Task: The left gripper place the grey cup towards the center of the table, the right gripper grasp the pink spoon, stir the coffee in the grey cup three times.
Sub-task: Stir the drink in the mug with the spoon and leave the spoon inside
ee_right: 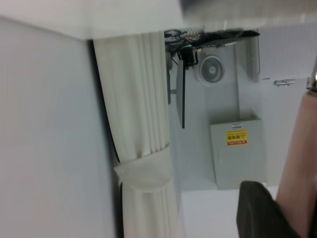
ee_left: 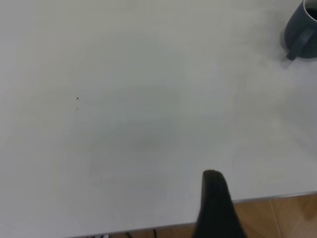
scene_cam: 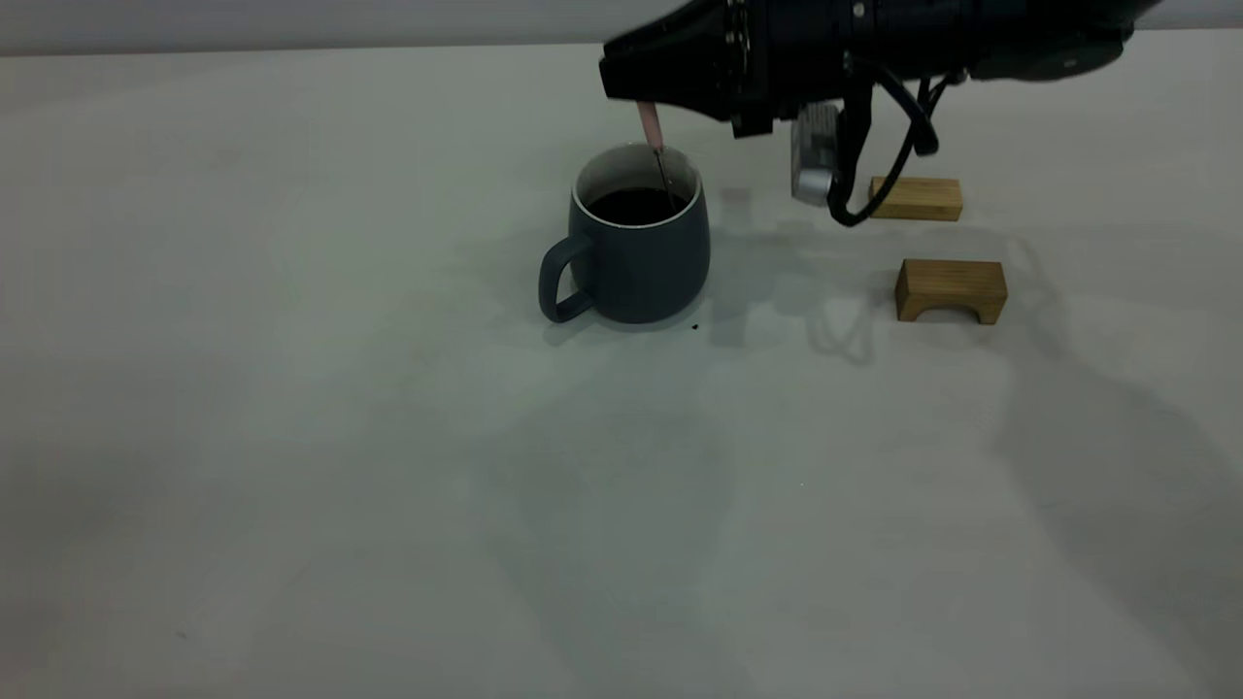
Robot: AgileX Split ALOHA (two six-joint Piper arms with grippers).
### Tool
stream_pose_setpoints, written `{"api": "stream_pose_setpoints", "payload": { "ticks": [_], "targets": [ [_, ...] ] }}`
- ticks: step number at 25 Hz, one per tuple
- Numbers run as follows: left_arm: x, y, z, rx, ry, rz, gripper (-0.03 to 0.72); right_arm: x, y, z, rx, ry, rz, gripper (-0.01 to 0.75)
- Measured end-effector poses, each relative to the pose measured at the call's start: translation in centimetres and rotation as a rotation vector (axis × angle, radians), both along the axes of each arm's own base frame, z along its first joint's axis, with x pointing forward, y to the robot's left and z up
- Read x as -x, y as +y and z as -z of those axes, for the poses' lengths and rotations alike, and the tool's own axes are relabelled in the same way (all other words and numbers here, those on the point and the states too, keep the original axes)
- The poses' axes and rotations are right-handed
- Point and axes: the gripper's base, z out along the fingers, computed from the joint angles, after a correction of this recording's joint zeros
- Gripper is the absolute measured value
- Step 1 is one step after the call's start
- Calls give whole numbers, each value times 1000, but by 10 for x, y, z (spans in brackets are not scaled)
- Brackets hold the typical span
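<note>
Hanging nearly upright from the right gripper (scene_cam: pixel 646 100), clamped on its handle, the pink spoon (scene_cam: pixel 652 131) points down into the coffee (scene_cam: pixel 636 205). The grey cup (scene_cam: pixel 631 250) sits directly below, upper centre of frame. Left gripper's (ee_left: pixel 214 179) opening cannot be told.

Ext cam looks down across the table (scene_cam: pixel 388 485) at the arms, mid-range. Left wrist cam shares the grey cup (ee_left: pixel 302 25) w/ it. Right wrist cam faces a curtain (ee_right: pixel 143 148).

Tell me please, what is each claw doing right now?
Left claw: over bare table, state cannot be told.
Right claw: closed on the pink spoon, above the grey cup.
</note>
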Motion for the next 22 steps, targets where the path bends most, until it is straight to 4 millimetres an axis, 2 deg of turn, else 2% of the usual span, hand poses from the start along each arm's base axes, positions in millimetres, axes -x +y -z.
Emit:
{"api": "stream_pose_setpoints", "payload": {
  "ticks": [3,8,14,17,22],
  "targets": [
    [0,0,0,0,0,0,568,1,2,2,3,4,-3,141],
    [0,0,0,0,0,0,568,0,17,1,-3,-21,-32,141],
    [0,0,0,0,0,0,568,-12,29,1,-16,-77,-49,141],
    [0,0,0,0,0,0,568,-17,21,1,-15,-82,-34,141],
    [0,0,0,0,0,0,568,-23,-6,4,23,-91,-30,141]
  ]
}}
